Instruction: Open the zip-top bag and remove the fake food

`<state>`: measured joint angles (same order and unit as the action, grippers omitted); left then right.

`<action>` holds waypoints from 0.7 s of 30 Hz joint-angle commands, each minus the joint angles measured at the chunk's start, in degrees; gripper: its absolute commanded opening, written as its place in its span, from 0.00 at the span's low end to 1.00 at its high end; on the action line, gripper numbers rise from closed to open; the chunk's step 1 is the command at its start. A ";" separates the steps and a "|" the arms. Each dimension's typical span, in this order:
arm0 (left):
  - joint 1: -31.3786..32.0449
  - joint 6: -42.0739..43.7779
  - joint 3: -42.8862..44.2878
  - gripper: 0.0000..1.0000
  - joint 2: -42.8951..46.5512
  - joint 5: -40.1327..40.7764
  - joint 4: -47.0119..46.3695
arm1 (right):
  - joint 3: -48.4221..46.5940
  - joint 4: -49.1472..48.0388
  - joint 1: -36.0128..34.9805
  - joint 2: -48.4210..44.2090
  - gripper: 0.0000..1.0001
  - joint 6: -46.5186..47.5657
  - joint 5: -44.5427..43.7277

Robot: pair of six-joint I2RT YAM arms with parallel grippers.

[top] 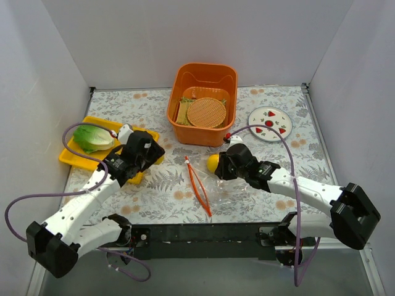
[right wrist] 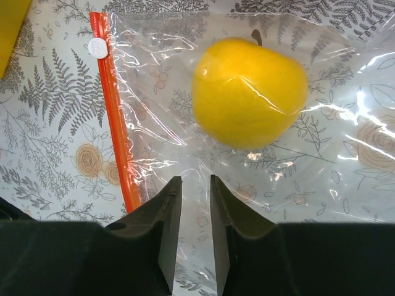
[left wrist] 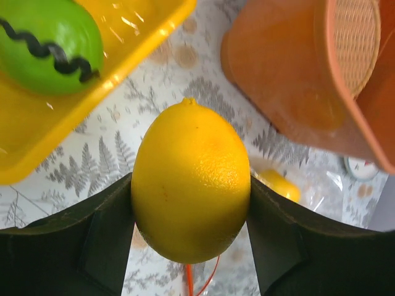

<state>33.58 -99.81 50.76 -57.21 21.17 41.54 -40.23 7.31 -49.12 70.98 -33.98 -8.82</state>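
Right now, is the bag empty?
Not empty. A yellow fruit lies inside the bag, with crinkled clear plastic stretched over it.

On the desk (top: pixel 154 197), the tub (top: pixel 174 98) sits at the back centre with the woven disc (top: pixel 206 112) in it, the plate (top: pixel 262 120) to its right, and the tray (top: pixel 71 157) at the left carrying the cabbage piece (top: pixel 94 138). The zip-top bag (top: pixel 231 191) lies in front of the tub, between the arms, its zip strip (top: pixel 199 185) along its left side and a round fruit (right wrist: pixel 249 92) in it. A lemon (left wrist: pixel 190 179) sits between the left fingers (left wrist: pixel 105 246) just right of the tray, while the right fingers (right wrist: pixel 166 228) stand over the bag's near part, in front of the fruit.
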 commanded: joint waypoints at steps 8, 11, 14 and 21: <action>-28.29 12.00 3.38 0.11 -5.45 -8.61 -7.17 | -1.17 1.56 0.26 -5.24 0.46 2.60 1.52; -32.78 12.18 1.98 0.12 -7.56 -5.72 -7.96 | -1.96 2.62 0.26 -5.33 0.47 3.13 1.96; -36.13 10.96 0.13 0.17 -7.83 -3.86 -8.31 | -2.22 2.88 0.26 -5.68 0.48 3.57 2.40; -41.58 10.68 -3.31 0.67 -9.75 -2.97 -10.16 | -2.40 2.71 0.08 -5.68 0.54 4.88 3.89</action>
<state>-5.93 -89.82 47.31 -66.15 16.82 32.97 -40.29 10.48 -49.12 66.41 -30.98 -6.52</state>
